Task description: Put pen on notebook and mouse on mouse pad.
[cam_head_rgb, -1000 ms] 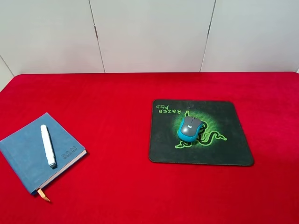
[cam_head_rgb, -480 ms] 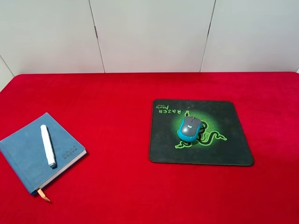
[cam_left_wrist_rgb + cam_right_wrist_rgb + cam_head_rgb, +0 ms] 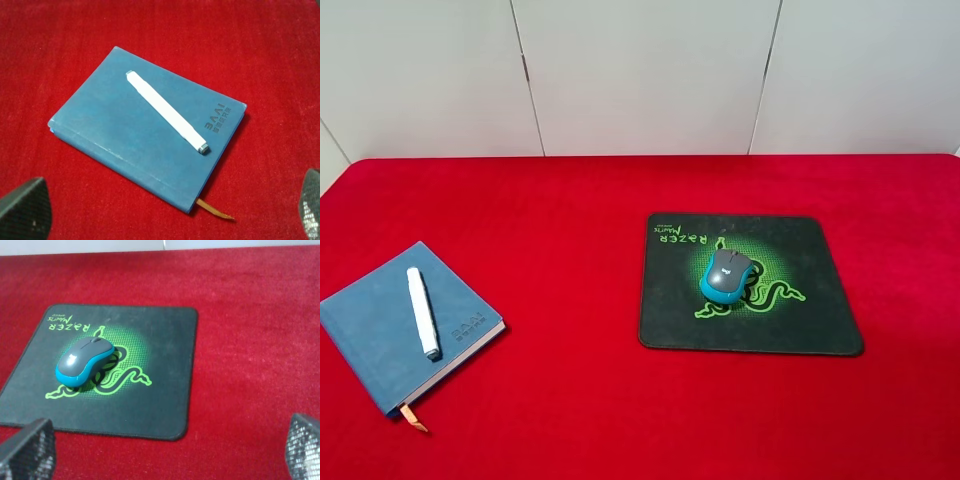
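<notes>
The blue notebook point(image 3: 380, 335) lies at the table's left front, with its orange ribbon point(image 3: 414, 418) sticking out. On its cover rests the white pen point(image 3: 422, 312). In the left wrist view the pen point(image 3: 167, 111) lies diagonally across the notebook point(image 3: 115, 130), and my left gripper point(image 3: 167, 212) is open, apart from both. The grey and blue mouse point(image 3: 725, 275) sits on the black mouse pad point(image 3: 810, 305), over its green emblem. My right gripper point(image 3: 166, 452) is open, back from the mouse point(image 3: 82, 361) and the pad point(image 3: 160, 370). Neither arm shows in the exterior view.
A red cloth point(image 3: 570, 220) covers the whole table. White wall panels point(image 3: 640, 70) stand behind its far edge. Bare red cloth lies between the notebook and the mouse pad.
</notes>
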Robot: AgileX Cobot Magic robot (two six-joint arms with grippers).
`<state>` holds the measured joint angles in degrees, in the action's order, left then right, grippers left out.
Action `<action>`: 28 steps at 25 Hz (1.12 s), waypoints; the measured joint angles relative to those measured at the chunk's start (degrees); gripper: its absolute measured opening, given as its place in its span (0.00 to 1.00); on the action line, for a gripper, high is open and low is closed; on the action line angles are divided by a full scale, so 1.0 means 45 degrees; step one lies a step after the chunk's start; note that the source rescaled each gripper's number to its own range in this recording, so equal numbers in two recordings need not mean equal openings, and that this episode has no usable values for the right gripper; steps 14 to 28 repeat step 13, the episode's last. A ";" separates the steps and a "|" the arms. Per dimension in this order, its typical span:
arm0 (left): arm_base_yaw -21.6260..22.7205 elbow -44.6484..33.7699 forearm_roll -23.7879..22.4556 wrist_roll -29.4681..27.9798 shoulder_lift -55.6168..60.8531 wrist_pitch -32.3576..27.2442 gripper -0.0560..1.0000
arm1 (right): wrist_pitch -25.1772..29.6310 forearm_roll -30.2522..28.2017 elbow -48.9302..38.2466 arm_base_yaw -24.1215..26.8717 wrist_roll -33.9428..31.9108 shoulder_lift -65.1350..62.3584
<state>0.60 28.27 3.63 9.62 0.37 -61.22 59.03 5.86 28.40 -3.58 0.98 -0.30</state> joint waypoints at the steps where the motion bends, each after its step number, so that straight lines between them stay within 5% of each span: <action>1: 0.0000 0.0000 0.0000 0.0000 0.0000 0.0000 1.00 | 0.0000 0.0014 0.0000 0.0000 0.0000 0.0000; 28: 0.0000 0.0000 0.0000 0.0000 0.0000 0.0000 1.00 | 0.0000 0.0014 0.0000 0.0000 0.0000 0.0000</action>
